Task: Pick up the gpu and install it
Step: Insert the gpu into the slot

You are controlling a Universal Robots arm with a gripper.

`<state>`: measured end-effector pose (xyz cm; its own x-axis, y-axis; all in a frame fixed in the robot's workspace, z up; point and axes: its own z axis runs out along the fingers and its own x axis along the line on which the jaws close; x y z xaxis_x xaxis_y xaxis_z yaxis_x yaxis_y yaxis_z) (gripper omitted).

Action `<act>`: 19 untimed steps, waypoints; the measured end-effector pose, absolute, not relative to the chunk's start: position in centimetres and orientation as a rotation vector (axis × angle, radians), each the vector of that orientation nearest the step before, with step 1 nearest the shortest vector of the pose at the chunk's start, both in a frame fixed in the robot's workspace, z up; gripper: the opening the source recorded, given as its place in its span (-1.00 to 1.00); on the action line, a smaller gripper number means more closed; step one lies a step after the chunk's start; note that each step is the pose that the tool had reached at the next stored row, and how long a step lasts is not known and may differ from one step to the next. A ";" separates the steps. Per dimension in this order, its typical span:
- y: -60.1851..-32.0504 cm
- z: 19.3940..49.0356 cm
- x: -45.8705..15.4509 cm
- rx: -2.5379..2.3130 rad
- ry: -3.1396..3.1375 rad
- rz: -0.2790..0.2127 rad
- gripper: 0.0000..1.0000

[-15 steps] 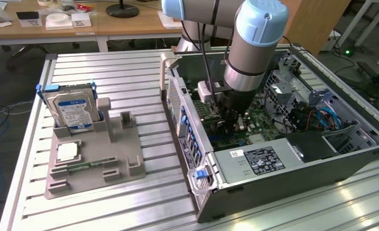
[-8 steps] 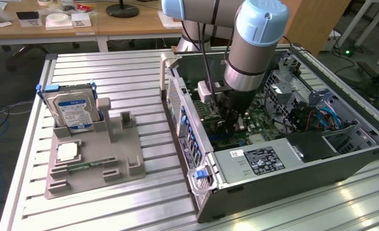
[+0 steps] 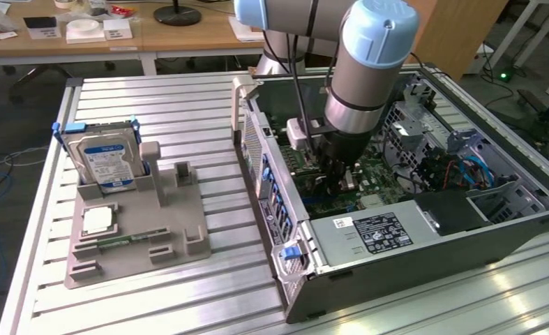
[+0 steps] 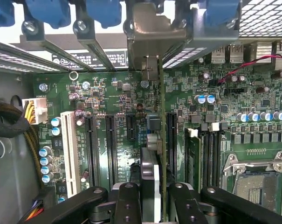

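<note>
The grey and pale-blue robot arm [image 3: 372,63] reaches steeply down from the top centre of the exterior view into the open grey metal computer case [image 3: 497,230], its black claw [image 3: 341,183] low over the green motherboard [image 3: 386,164] in the middle of the frame. The wrist view shows what the arm's bulk hides there: the claw [image 4: 157,198] is clamped on the gpu [image 4: 155,154], a thin card seen edge-on with a green board edge and a silver metal end bracket, standing upright over the long black expansion slots [image 4: 110,149] with its bracket reaching the case's rear slot openings near the top centre; whether its lower edge is seated in a slot cannot be told. The same view shows a white slot [image 4: 70,151], blue-topped capacitors and an empty processor socket [image 4: 257,184] at the lower right. In the exterior view, a grey power supply with a black label [image 3: 377,234] fills the case's near end. On the ribbed aluminium surface [image 3: 190,105] at the left of that frame, a grey moulded holder tray [image 3: 176,230] carries an upright silver hard drive with a blue-white label [image 3: 107,160], a small square chip [image 3: 98,220] and a narrow green memory stick [image 3: 116,242].
</note>
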<state>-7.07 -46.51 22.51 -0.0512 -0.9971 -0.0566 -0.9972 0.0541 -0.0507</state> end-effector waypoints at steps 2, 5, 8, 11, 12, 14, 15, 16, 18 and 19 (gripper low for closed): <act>-46.5 22.4 -7.1 -2.110 2.224 0.003 -0.44; -46.5 22.3 -7.1 -2.110 2.225 0.003 -0.44; -46.5 22.1 -7.1 -2.110 2.224 0.003 -0.44; -46.5 22.0 -7.1 -2.110 2.225 0.003 -0.44; -46.5 21.9 -7.1 -2.110 2.225 0.003 -0.44; -46.5 21.7 -7.1 -2.110 2.224 0.003 -0.44; -46.5 21.6 -7.2 -2.111 2.224 0.003 -0.44; -46.5 21.5 -7.2 -2.111 2.224 0.003 -0.44; -46.5 21.5 -7.2 -2.111 2.225 0.003 -0.44; -46.5 21.4 -7.2 -2.111 2.224 0.003 -0.44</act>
<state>-7.22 -46.51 21.44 -0.0510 -0.9971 -0.0558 -0.9973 0.0539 -0.0504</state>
